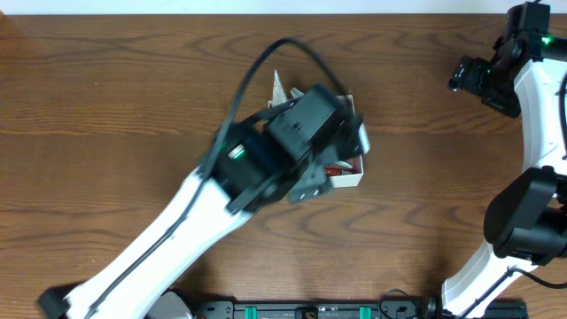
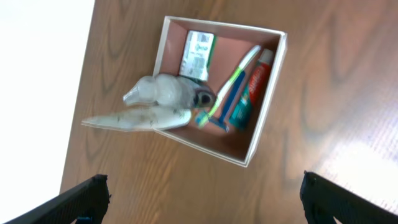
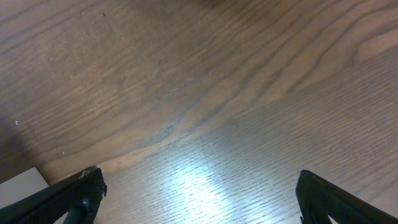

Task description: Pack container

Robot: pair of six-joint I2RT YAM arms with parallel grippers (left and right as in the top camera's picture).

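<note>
The container (image 2: 236, 142) is a shallow square box with white walls and a pink-brown inside, seen from above in the left wrist view. In it lie a green-and-white packet (image 2: 199, 53), a green-and-blue toothbrush (image 2: 227, 93) and a red-and-teal toothpaste tube (image 2: 252, 87). A white tube (image 2: 140, 119) and a clear wrapped item (image 2: 165, 90) lie across its left rim. My left gripper (image 2: 202, 205) hangs open and empty above the box. In the overhead view my left arm hides most of the container (image 1: 347, 181). My right gripper (image 3: 199, 199) is open and empty over bare wood.
The right arm (image 1: 532, 89) stands folded at the table's far right edge. A white corner (image 3: 25, 183) shows at the lower left of the right wrist view. The table's pale edge (image 2: 37, 74) lies left of the box.
</note>
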